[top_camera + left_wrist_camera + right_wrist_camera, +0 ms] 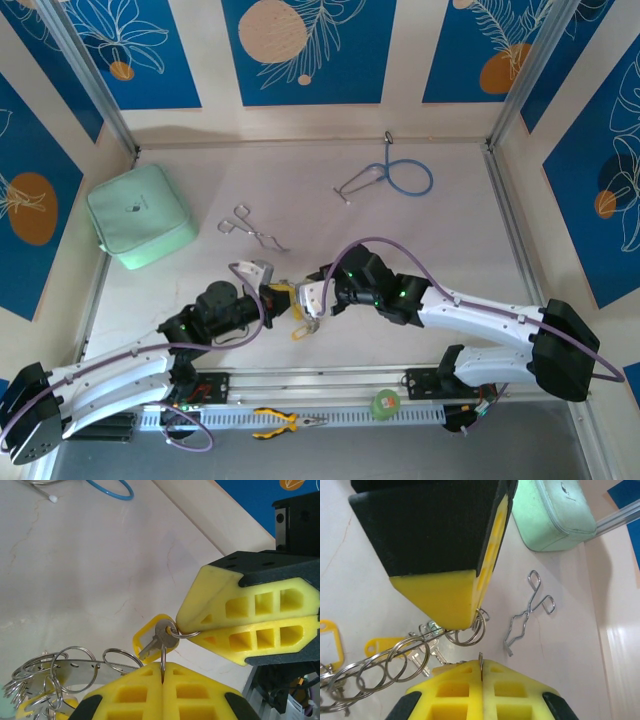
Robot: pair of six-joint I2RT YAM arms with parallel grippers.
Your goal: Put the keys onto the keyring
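Threading step: left hand [162, 668] clamped on keyring, right hand [186, 631] on small ring [163, 655] carrying key [159, 639]. Next: feed it onto keyring [80, 665]; needs fine alignment.

A: Bright, even light from above on the worktop [300, 190]; soft shadows gather along its near edge.
B: And the wrist views?
A: Pale worktop slightly washed out. The left tool [162, 667], at the picture's bottom, looks soft, perhaps too close for focus.
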